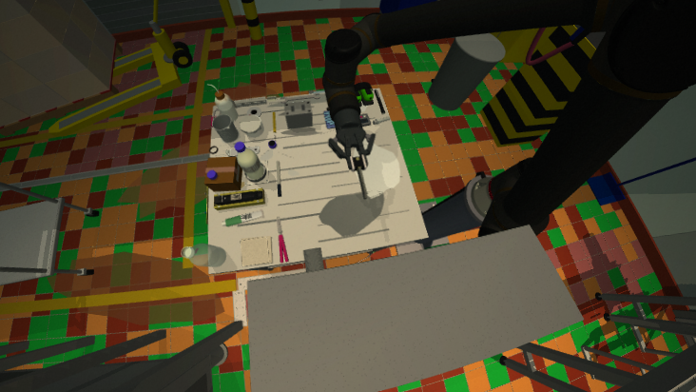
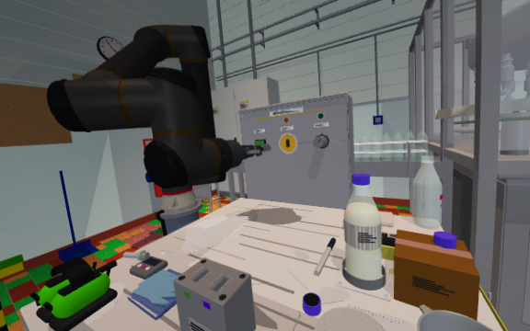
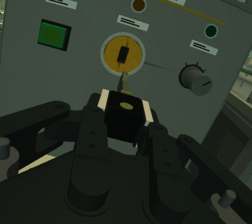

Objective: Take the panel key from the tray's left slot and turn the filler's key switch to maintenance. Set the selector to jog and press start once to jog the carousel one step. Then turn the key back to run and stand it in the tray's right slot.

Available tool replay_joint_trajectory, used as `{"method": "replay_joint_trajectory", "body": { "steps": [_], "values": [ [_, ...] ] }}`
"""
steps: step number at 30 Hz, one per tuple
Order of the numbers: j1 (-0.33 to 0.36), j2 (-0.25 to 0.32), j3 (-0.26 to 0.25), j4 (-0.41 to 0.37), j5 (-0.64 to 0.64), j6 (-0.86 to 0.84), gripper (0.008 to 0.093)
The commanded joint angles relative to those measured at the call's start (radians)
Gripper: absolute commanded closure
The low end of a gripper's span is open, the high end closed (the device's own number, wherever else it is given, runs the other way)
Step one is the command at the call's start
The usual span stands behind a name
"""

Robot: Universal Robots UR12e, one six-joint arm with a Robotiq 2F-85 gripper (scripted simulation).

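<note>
The green start button (image 3: 53, 34) is partly hidden behind my gripper in the second side camera, though the wrist camera shows it whole on the left of the grey filler panel (image 2: 296, 146). The panel key (image 3: 123, 110), a black block with a thin metal blade, sits clamped in my closed gripper (image 3: 123, 129), its blade pointing up at the yellow key switch (image 3: 123, 54) a short way ahead. The switch's dark slot stands nearly upright. The grey selector knob (image 3: 195, 79) sits to its right. The grey key tray (image 2: 213, 290) stands at the table's near end, both slots empty.
Behind the panel stand a cabinet and a racked filler line with bottles. On the table are a milk bottle (image 2: 362, 231), a brown carton (image 2: 435, 271), a marker (image 2: 325, 256), a blue cloth (image 2: 157, 291) and a green tool (image 2: 72, 288).
</note>
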Motion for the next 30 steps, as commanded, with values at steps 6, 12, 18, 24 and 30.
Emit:
{"method": "replay_joint_trajectory", "body": {
  "steps": [6, 12, 18, 24, 30],
  "values": [
    [0.0, 0.001, -0.004, 0.002, 0.0, 0.0, 0.0934],
    [-0.001, 0.018, -0.032, 0.012, -0.001, 0.0, 0.0934],
    [-0.004, 0.057, -0.096, 0.038, -0.003, 0.0, 0.0934],
    [-0.007, 0.113, -0.191, 0.077, -0.006, 0.0, 0.0934],
    [-0.01, 0.178, -0.306, 0.126, -0.009, 0.0, 0.0934]
  ]
}}
